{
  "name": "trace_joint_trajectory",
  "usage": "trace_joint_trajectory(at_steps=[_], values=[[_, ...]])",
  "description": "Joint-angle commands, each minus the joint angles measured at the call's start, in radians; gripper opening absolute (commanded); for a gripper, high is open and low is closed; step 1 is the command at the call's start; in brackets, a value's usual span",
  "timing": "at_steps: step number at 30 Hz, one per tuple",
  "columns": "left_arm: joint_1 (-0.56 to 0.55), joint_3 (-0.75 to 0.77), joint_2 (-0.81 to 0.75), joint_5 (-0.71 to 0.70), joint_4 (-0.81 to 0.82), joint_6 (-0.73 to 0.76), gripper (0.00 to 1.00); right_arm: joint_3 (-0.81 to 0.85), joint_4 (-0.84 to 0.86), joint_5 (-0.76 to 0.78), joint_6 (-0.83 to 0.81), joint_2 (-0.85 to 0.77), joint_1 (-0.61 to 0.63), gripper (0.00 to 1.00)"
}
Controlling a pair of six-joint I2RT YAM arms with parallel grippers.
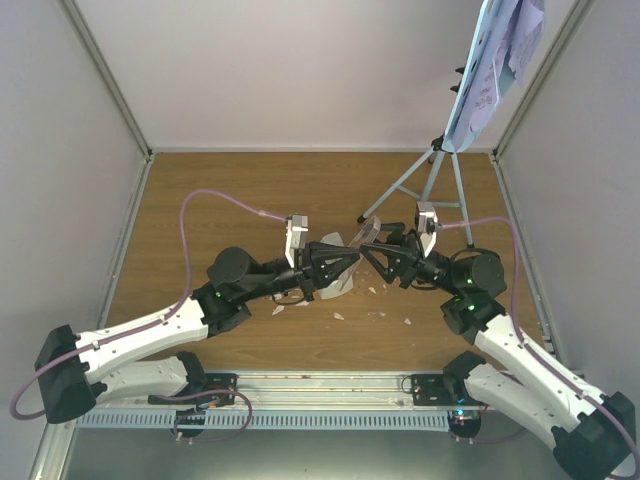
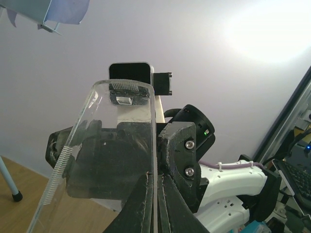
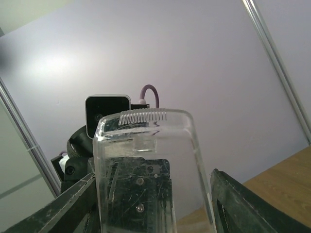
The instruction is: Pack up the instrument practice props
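I have the metronome cover (image 3: 155, 160) between left gripper (image 2: 154, 178) and right gripper (image 3: 153, 194) mid-table, crumbs (image 1: 408, 322) before them, music stand (image 1: 438, 172) behind at right, sheet music (image 1: 520, 30) on it

Pale-blue music stand (image 1: 462, 120), far-right corner

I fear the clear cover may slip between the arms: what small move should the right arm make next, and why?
Probably close the right jaws on the clear cover. They flank its two side walls, but firm contact is not evident, while the left jaws pinch one wall edge. A second grip should come before any release.
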Motion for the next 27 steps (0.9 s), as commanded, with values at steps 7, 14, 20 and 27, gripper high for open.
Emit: trace_joint_trajectory(at_steps=[7, 14, 20, 27], values=[[0.000, -0.006, 0.014, 0.011, 0.088, 0.026, 0.00, 0.027, 0.000, 0.017, -0.034, -0.005, 0.008, 0.46], [0.000, 0.002, 0.022, -0.003, 0.067, 0.031, 0.13, 0.026, -0.030, 0.033, -0.086, -0.015, 0.008, 0.40], [0.006, 0.011, -0.049, -0.084, -0.085, 0.107, 0.96, 0.036, -0.233, 0.136, -0.277, -0.074, 0.008, 0.40], [0.188, 0.303, 0.051, 0.087, -0.658, 0.291, 0.99, -0.031, -0.408, 0.288, -0.513, -0.157, 0.010, 0.41]])
